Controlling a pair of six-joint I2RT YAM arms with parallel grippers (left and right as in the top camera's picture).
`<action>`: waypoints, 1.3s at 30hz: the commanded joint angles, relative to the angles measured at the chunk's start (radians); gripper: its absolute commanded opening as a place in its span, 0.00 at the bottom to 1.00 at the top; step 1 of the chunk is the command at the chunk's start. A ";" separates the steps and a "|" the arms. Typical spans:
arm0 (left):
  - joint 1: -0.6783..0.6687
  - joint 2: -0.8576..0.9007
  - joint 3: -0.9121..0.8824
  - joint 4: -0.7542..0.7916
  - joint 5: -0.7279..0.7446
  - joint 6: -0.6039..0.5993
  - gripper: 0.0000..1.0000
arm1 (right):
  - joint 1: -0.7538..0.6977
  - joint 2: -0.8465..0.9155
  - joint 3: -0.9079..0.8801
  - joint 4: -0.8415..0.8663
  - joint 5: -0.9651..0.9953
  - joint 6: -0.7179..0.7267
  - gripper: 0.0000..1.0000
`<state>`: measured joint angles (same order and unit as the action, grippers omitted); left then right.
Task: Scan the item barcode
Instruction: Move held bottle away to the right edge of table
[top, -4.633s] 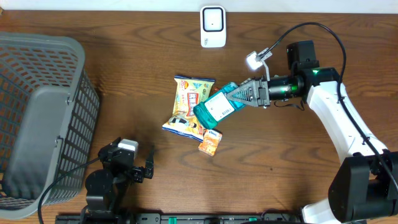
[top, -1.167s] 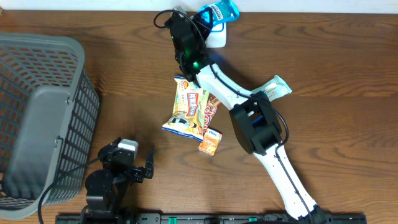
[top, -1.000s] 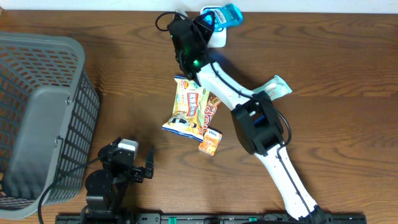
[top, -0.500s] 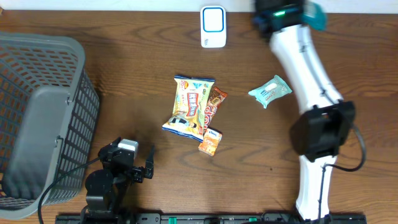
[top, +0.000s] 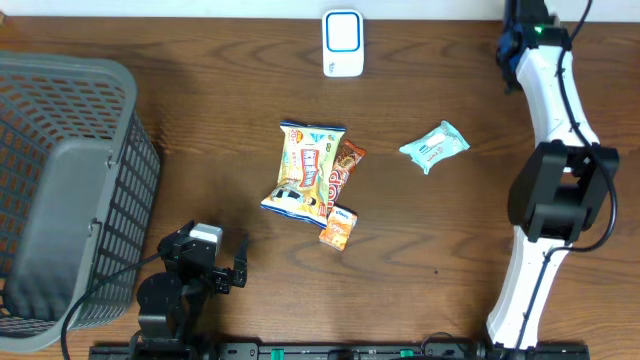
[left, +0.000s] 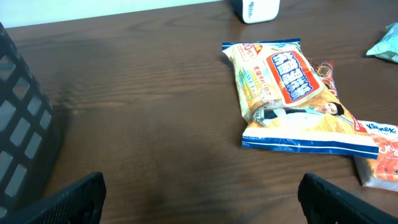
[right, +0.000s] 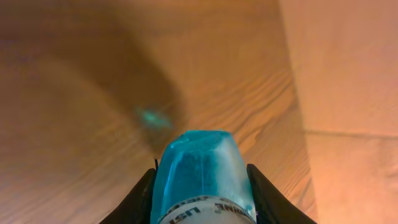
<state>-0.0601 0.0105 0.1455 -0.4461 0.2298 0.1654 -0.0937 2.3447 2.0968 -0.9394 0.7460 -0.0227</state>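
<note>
A translucent blue mouthwash bottle (right: 201, 171) fills the bottom of the right wrist view, with my right gripper (right: 202, 208) shut on it, one dark finger on each side. It hangs over the wood near the table's back right edge. From overhead, the right arm (top: 548, 75) reaches to the top right corner, and its gripper is mostly cut off there. The white scanner (top: 342, 42) stands at the back middle, well left of the bottle. My left gripper (left: 202, 199) rests open and holds nothing near the front left.
A yellow snack bag (top: 308, 170), a brown packet (top: 345, 163), an orange tissue box (top: 339, 227) and a teal packet (top: 434, 146) lie mid-table. A grey basket (top: 60, 190) takes up the left side.
My right arm has swung the bottle from beside the scanner at the back middle over to the back right corner. The left arm has not moved.
</note>
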 joint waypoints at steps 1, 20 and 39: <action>-0.002 -0.006 -0.013 -0.021 -0.003 0.014 0.98 | -0.067 0.043 -0.027 -0.010 0.063 0.094 0.17; -0.002 -0.006 -0.013 -0.021 -0.003 0.014 0.98 | -0.385 0.098 -0.032 -0.014 -0.006 0.124 0.54; -0.002 -0.006 -0.013 -0.021 -0.003 0.014 0.98 | -0.326 -0.255 -0.015 -0.045 -0.503 0.123 0.99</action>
<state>-0.0601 0.0101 0.1455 -0.4461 0.2298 0.1654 -0.4824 2.3005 2.0666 -0.9829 0.4702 0.0891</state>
